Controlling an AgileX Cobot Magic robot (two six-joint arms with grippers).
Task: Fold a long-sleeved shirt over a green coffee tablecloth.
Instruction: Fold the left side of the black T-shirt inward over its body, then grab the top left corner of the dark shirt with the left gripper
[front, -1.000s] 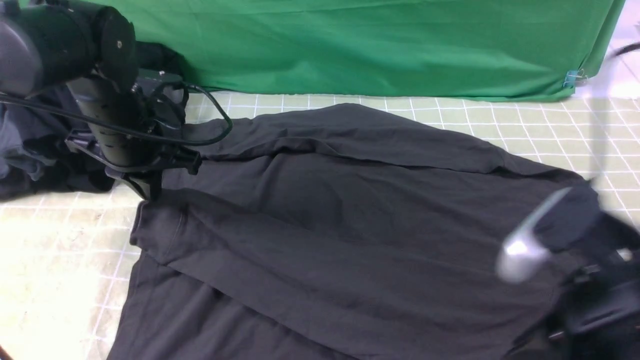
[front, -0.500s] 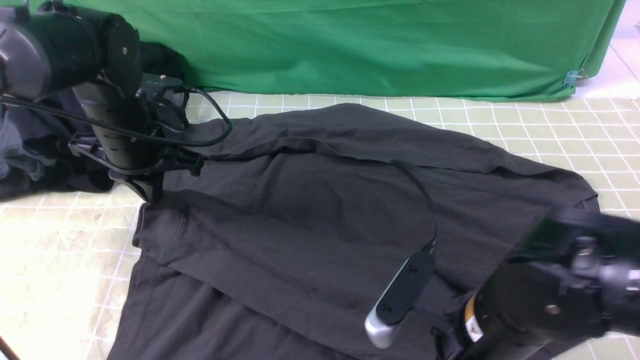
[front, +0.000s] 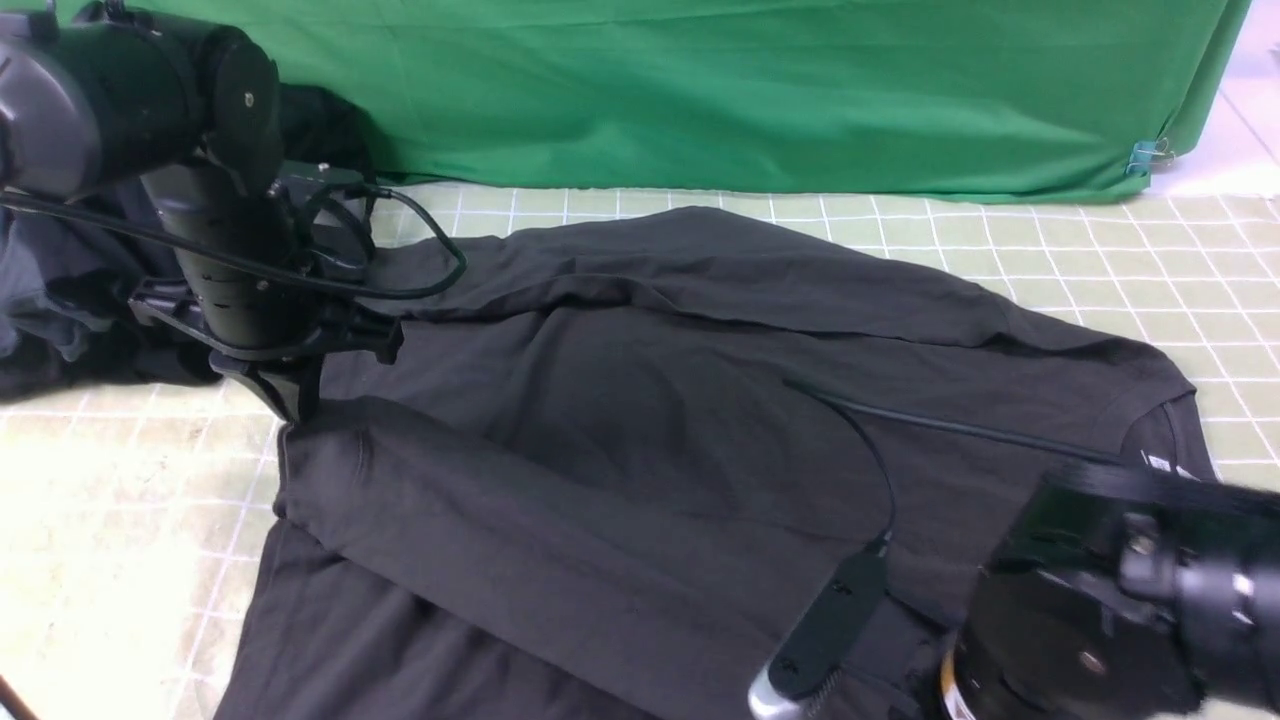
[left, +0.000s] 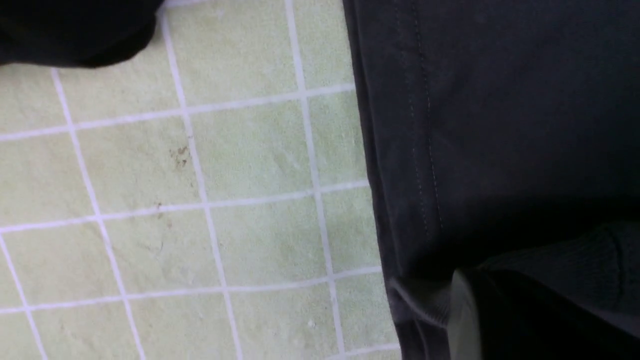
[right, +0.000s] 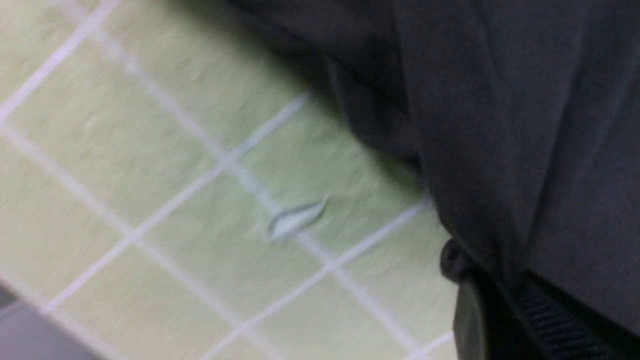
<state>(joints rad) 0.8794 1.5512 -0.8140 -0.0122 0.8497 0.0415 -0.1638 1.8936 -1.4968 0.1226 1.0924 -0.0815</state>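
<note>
Shows as green coffee tablecloth (front: 1100, 250), pale yellow-green with thin white grid lines, spread flat. Bears long-sleeved shirt (front: 650, 420), dark charcoal, laid across the middle out to the near edge. Holds blacker heap of clothes (front: 60, 290) at far left. Meets plain green cloth (front: 700, 90) along the back. Carries small brownish specks (left: 180, 156) beside the shirt's hem.

Blurred throughout. Spread beneath: pale green coffee tablecloth (right: 150, 150), white grid lines. Lying over it, bunched in soft folds: dark charcoal long-sleeved shirt (right: 525, 125). Clamped on a gathered fold: right gripper (right: 505, 305), ribbed pad (right: 555, 325) against cloth. Small pale crease (right: 295, 220) in tablecloth near shirt edge.
</note>
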